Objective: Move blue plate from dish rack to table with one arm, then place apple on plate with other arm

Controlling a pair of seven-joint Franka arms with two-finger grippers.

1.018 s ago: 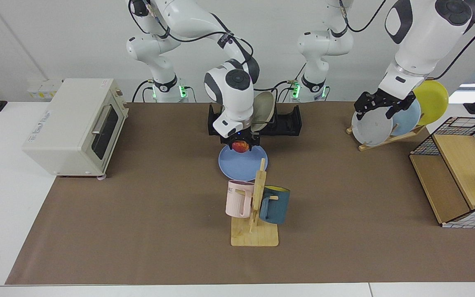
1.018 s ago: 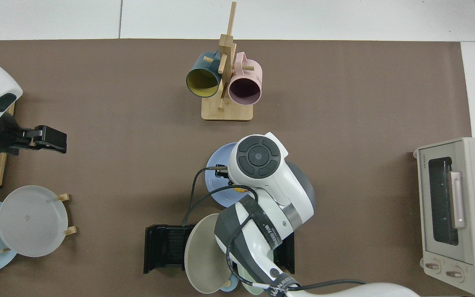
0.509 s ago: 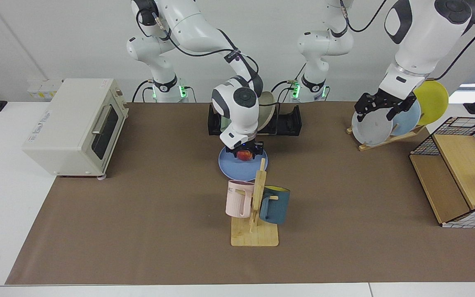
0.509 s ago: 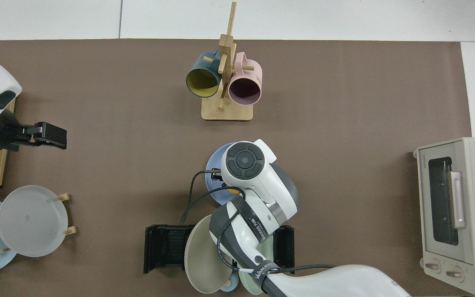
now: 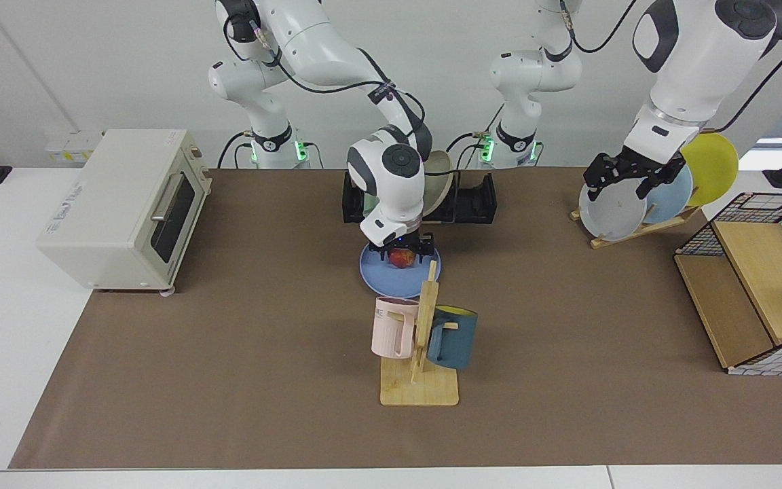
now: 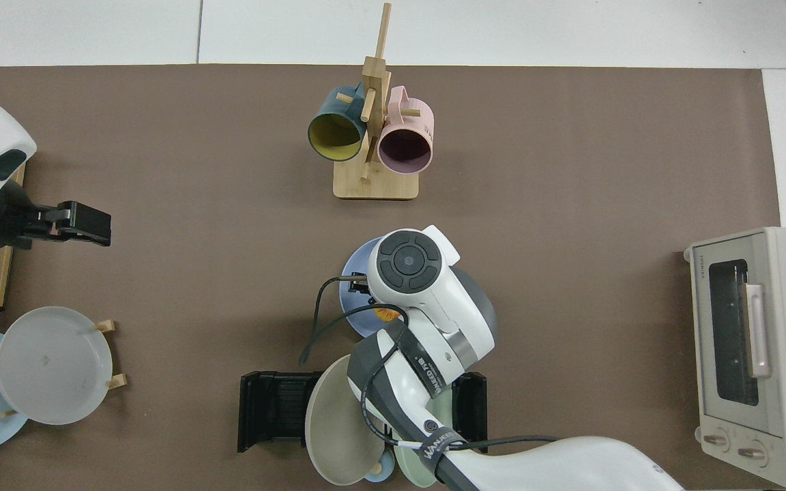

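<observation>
The blue plate (image 5: 381,275) lies flat on the table (image 5: 228,339), just in front of the black dish rack (image 5: 476,200). The red and yellow apple (image 5: 401,259) rests on the plate's back half, directly under my right gripper (image 5: 401,252), which points straight down at it. From above, the right arm hides most of the blue plate (image 6: 352,300), and only a sliver of the apple (image 6: 387,315) shows. My left gripper (image 5: 625,187) hangs open and empty, waiting by the wooden plate stand at the far side of the table.
A wooden mug tree (image 5: 421,353) with a pink and a dark blue mug stands just in front of the plate. A beige plate (image 5: 435,180) leans in the rack. A toaster oven (image 5: 126,210), a stand of grey, pale blue and yellow plates (image 5: 611,210) and a wire-sided wooden box (image 5: 757,292) flank the mat.
My right arm has come down with the apple, from hanging above the plate to resting on it. The left arm has barely moved.
</observation>
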